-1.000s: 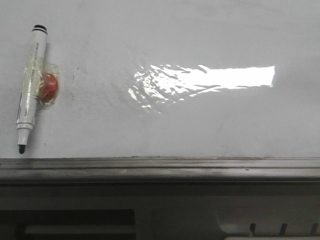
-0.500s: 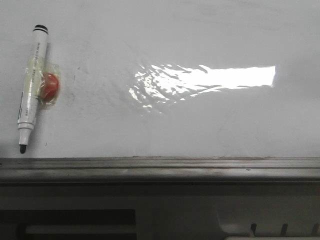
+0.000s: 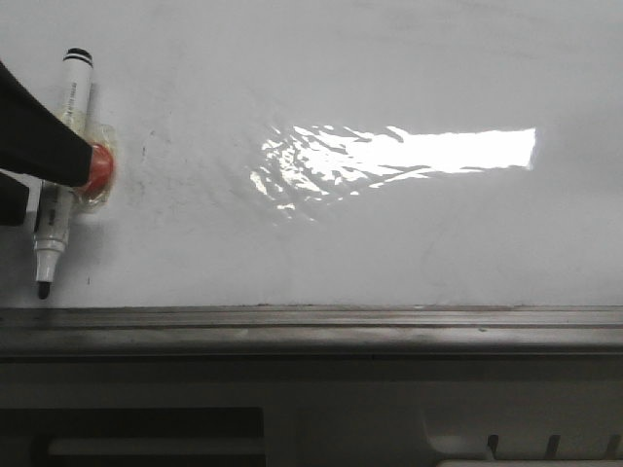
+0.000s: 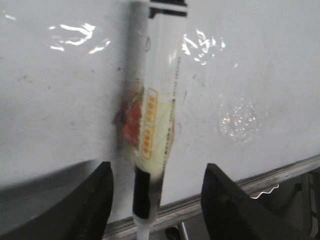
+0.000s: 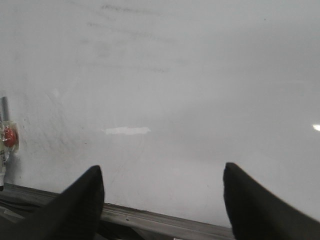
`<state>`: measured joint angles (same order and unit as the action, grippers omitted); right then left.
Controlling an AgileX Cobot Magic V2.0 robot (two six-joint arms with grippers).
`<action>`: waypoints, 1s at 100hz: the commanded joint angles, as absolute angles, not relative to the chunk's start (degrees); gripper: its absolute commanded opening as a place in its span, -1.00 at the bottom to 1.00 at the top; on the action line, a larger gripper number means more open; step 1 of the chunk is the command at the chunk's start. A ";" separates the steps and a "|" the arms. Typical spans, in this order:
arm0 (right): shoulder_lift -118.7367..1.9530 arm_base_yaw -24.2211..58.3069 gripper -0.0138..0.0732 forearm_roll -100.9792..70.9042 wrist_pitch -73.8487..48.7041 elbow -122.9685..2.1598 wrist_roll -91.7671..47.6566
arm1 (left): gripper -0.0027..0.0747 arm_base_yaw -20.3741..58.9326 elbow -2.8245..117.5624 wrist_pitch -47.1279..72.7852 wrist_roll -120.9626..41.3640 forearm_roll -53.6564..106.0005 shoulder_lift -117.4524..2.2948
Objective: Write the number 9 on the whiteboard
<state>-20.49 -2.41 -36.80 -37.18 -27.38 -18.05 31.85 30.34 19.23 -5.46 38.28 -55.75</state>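
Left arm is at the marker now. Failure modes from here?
1. The marker has a red lump taped to its side; the open left gripper straddling it may close on the lump, tilting the marker.
2. The marker's tip lies close to the whiteboard's grey rail, and a dragged pickup could smear the whiteboard.
3. Glare could hide strokes from the front view.

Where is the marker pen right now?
The marker lies on the whiteboard at the far left of the front view, tip toward the grey rail, with the open left gripper straddling it.
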 commanded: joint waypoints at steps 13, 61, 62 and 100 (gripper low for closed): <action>-21.38 -2.60 0.33 -37.52 -34.27 -29.23 -18.58 | -0.38 32.36 32.24 18.02 -5.68 39.48 -58.75; -21.38 -2.36 0.33 -37.78 -38.53 -29.67 -20.28 | -0.98 33.46 33.41 18.21 -15.38 42.29 -59.52; -21.38 -2.36 0.33 -37.80 -38.53 -29.67 -20.61 | -0.98 33.70 33.41 18.21 -16.93 42.74 -59.33; -22.44 5.16 0.33 -58.73 -49.71 -35.60 -48.98 | -0.98 38.50 32.10 36.75 -77.10 83.47 -55.44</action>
